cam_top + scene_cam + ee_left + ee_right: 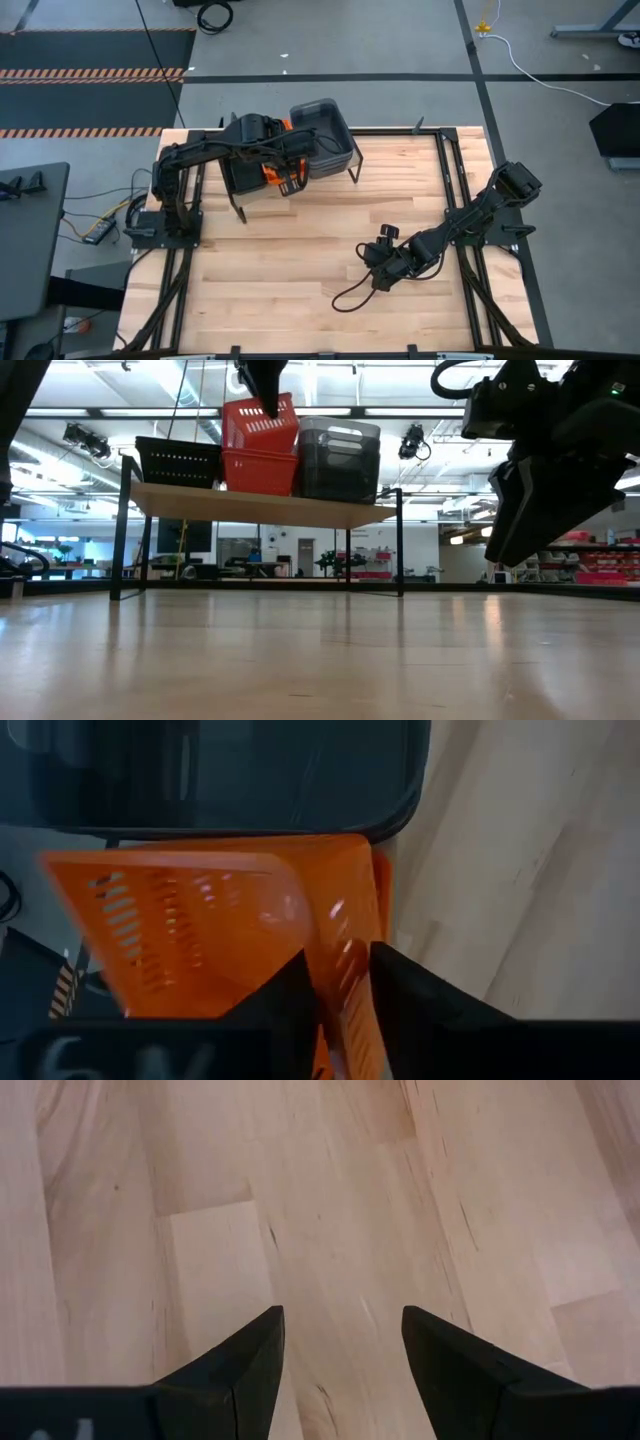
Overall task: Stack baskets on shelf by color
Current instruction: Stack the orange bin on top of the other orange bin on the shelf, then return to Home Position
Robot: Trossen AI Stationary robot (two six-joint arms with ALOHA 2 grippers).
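On the shelf [260, 508] stand a black basket [178, 460], a lower orange basket [260, 472] and a dark-grey bin [340, 455]. An upper orange basket [262, 422] sits tilted in the lower one. My left gripper [340, 995] comes down from above, open, with one finger on each side of the upper basket's side wall. It also shows in the high view as my left gripper [290, 170] over the shelf. My right gripper [340, 1345] hangs open over bare table near the right, holding nothing. My left gripper has one finger inside and one outside the upper orange basket's side wall [345, 970], near a corner, slanting down from above. I cannot tell whether the fingers touch the wall. The basket lies tilted in the lower orange basket.
The shelf stands on thin black legs [122, 530] at the table's far edge. A black cable [350, 292] loops on the wood beside my right arm [470, 215]. Black frame rails [455, 190] run along the table's sides.
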